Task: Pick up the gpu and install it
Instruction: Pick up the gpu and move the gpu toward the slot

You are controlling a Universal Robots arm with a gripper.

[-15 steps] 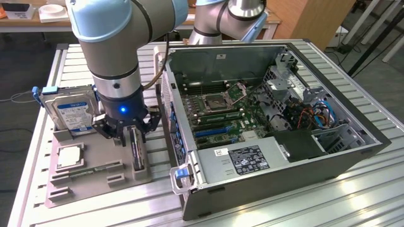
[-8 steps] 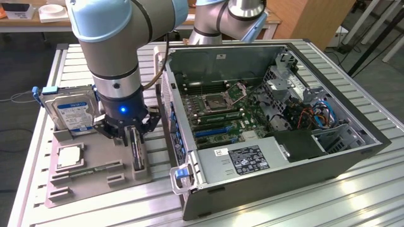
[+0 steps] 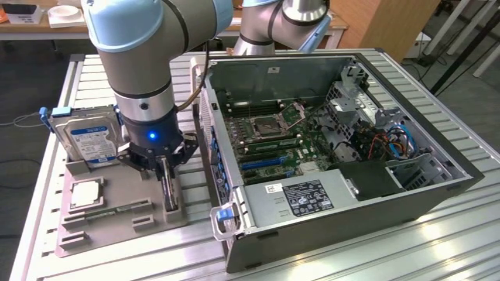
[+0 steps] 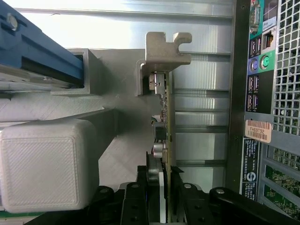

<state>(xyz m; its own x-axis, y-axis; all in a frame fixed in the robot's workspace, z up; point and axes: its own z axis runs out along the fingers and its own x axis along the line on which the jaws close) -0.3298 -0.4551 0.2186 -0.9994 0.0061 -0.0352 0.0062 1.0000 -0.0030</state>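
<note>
Because the gpu point(image 4: 168, 112) is thin, light and brittle, I judge the end effector point(image 4: 163, 187), seemingly pinching its long edge, should squeeze board, not components.

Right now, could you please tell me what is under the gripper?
The graphics card stands on edge in the grey tray, with the gripper closed on it. The tray slot beneath the card is covered.
</note>
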